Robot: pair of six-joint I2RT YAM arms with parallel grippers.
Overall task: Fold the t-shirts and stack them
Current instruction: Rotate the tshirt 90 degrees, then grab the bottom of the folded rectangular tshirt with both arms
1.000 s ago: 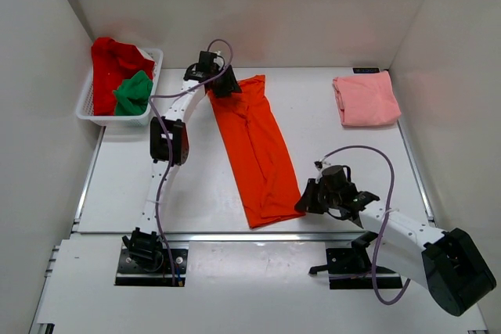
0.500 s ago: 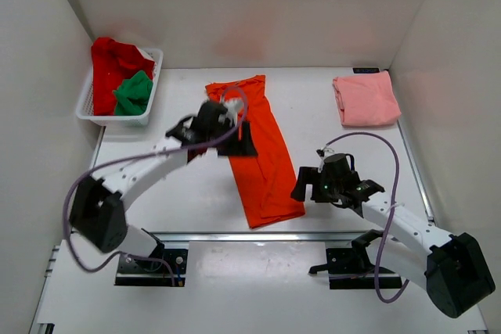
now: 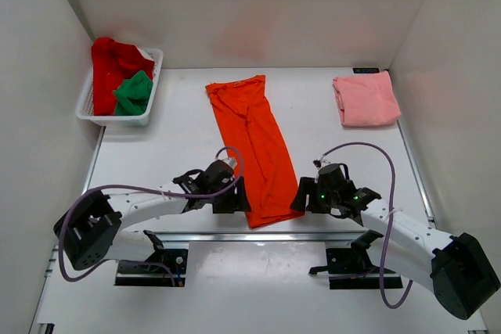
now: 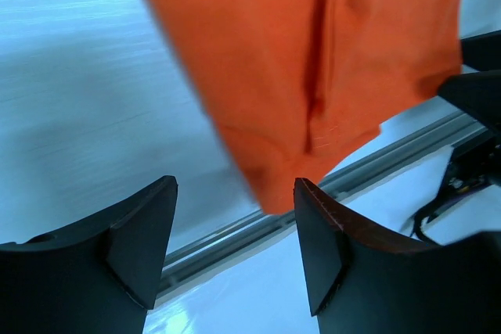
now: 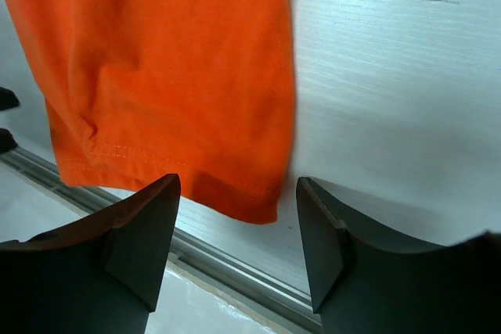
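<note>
Flanking near hem of orange shirt [image 3: 254, 146] | my left gripper [image 3: 233, 197] partly open, empty | right gripper [image 3: 302, 195] partly open, empty

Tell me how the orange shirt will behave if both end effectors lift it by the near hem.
Probably floppy: the orange shirt lies flat in a long folded strip with soft creases, so it should sag between the left end effector and right end effector. Likely light, since the hem looks thin. It may slide easily on the smooth table.
</note>
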